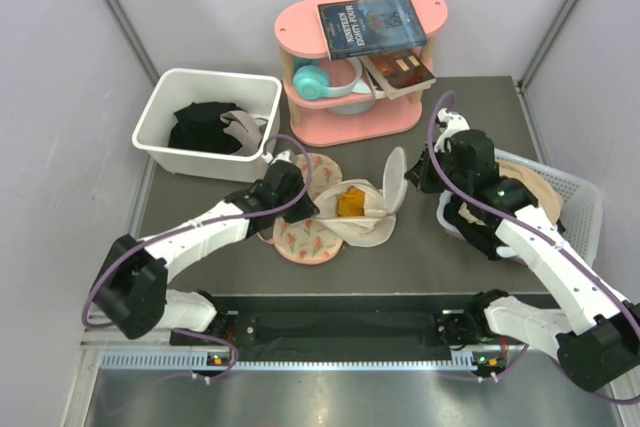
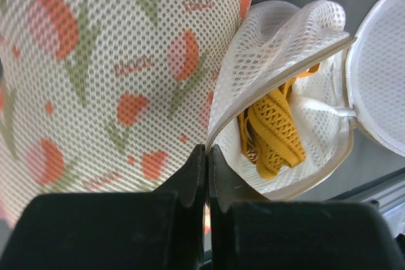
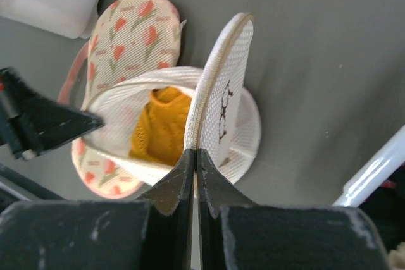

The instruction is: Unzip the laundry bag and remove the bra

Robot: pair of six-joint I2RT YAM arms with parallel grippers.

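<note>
The laundry bag (image 1: 372, 219) lies open at the table's middle, its round mesh lid (image 1: 396, 181) standing upright. The mustard-yellow bra (image 1: 350, 200) lies inside the bag. My left gripper (image 1: 306, 209) is shut on the bag's left rim. In the left wrist view its tips (image 2: 207, 151) meet at the zip edge, with the bag (image 2: 285, 49) gaping and the bra (image 2: 275, 131) showing inside. My right gripper (image 1: 416, 179) is shut on the lid's rim. In the right wrist view its tips (image 3: 195, 153) pinch the lid (image 3: 231, 93), with the bra (image 3: 161, 124) just left. The zip pull is hidden.
A pink floral flat piece (image 1: 305, 232) lies under and left of the bag. A white bin (image 1: 160, 112) with black clothes stands at the back left. A pink shelf (image 1: 300, 22) with books and headphones stands behind. A white basket (image 1: 585, 202) with a beige garment sits at the right.
</note>
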